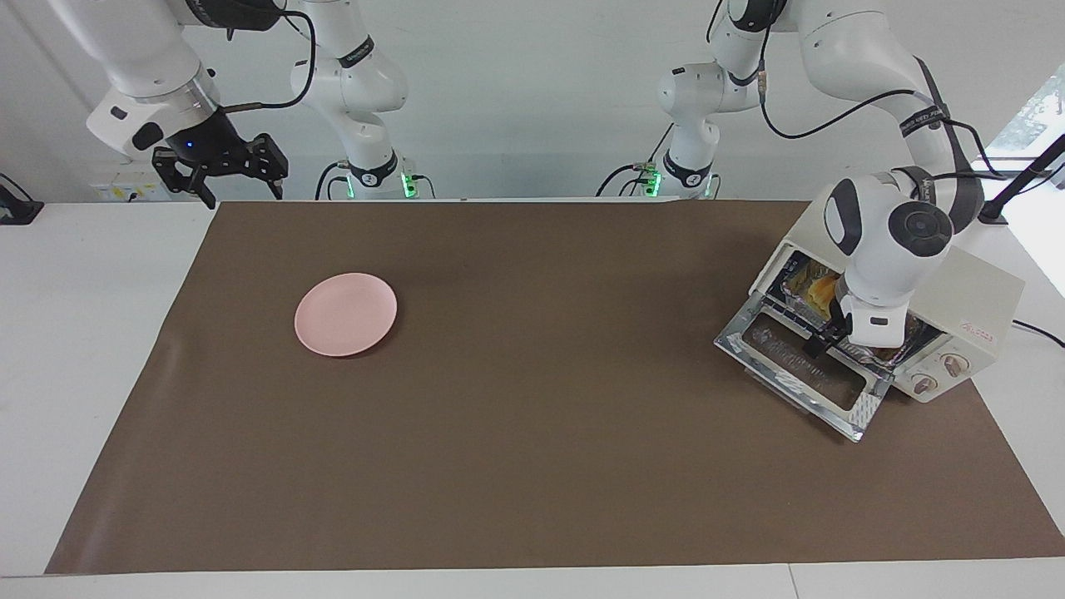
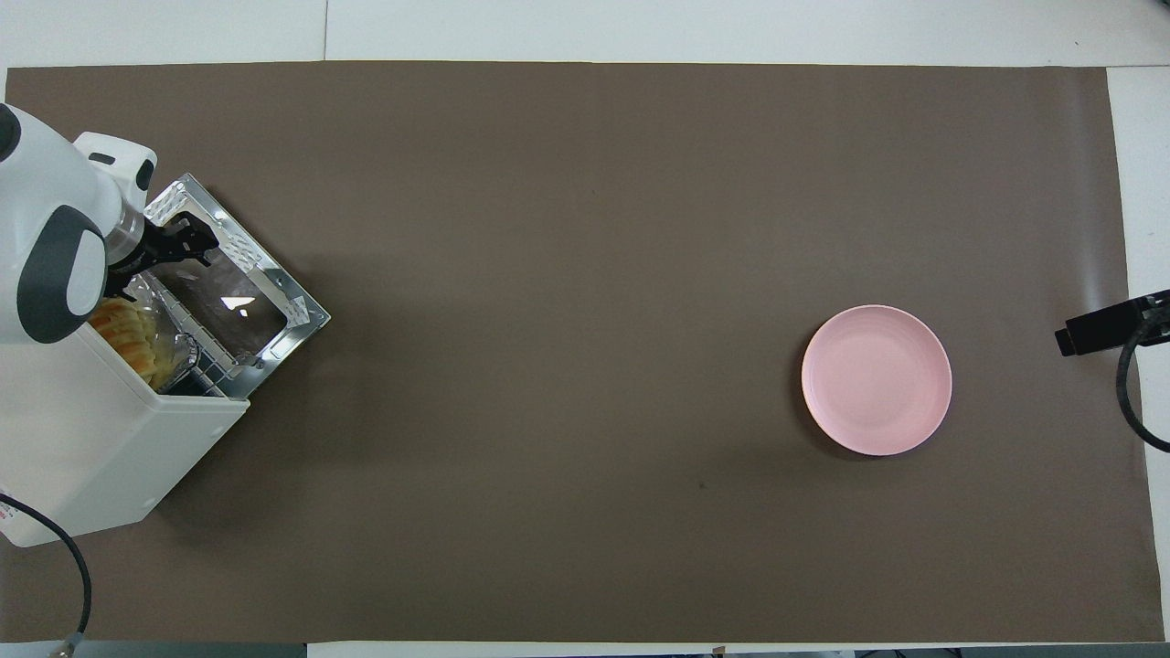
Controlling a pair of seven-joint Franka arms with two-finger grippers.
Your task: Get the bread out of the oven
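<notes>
- Left gripper (image 1: 819, 344) hangs low in front of the oven (image 1: 973, 304), right over the inner edge of the dropped door (image 1: 795, 366), and its jaws stand wide with nothing between them.
- That spot makes sense as a lead-in: from the open mouth it can go straight in at rack level, so I read this as lining up for the reach, with no grip made yet.
- Bread (image 2: 123, 331) sits inside the oven, lying in a crinkled foil tray (image 2: 174, 345) on the wire rack; the overhead view shows its golden ridged top just under the oven's roof edge.
- In the facing view the left arm's wrist covers most of the loaf, so only its end nearer the robots peeks out.
- Door lies flat and fully down, glass up, which leaves the whole opening free; the oven is angled on the brown mat (image 1: 532, 466) so that its mouth turns toward the middle of the table.
- Pink plate (image 1: 345, 314) waits well apart, toward the right arm's end of the table, a likely landing place for the loaf, though that is only my guess.
- Right gripper (image 1: 218, 170) waits up in the air over the middle of the mat's edge at its own end, jaws spread, holding nothing.
- Writing: a small red logo on the oven's front beside the two knobs (image 1: 940, 372), too small to read; nothing else legible.
</notes>
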